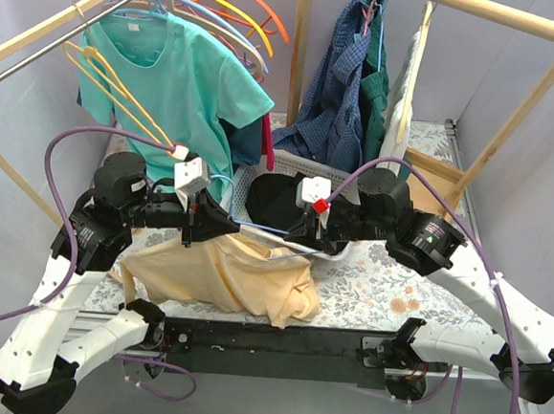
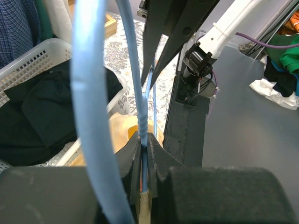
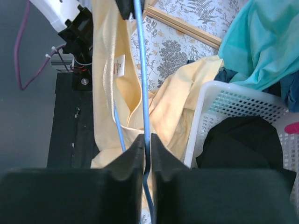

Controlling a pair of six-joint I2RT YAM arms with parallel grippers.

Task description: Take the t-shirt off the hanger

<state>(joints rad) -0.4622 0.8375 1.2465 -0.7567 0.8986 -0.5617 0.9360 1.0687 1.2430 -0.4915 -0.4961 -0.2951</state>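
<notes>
A pale yellow t-shirt (image 1: pixel 224 275) hangs from a thin blue hanger (image 1: pixel 256 229) and droops onto the table's near edge. My left gripper (image 1: pixel 230 224) is shut on the hanger's left part. In the left wrist view the blue wire (image 2: pixel 136 84) runs down between the closed fingers (image 2: pixel 161 156), with yellow cloth (image 2: pixel 119 128) behind. My right gripper (image 1: pixel 289 235) is shut on the hanger's right part. In the right wrist view the wire (image 3: pixel 141 60) passes between the closed fingers (image 3: pixel 133 154), with the shirt (image 3: pixel 163 112) and its neck label below.
A white basket (image 1: pixel 305 161) with black clothing stands behind the grippers. A teal t-shirt (image 1: pixel 186 85) and spare orange and yellow hangers hang on the wooden rack at back left. A blue plaid shirt (image 1: pixel 339 87) hangs at back centre. The floral tablecloth (image 1: pixel 396 283) lies at right.
</notes>
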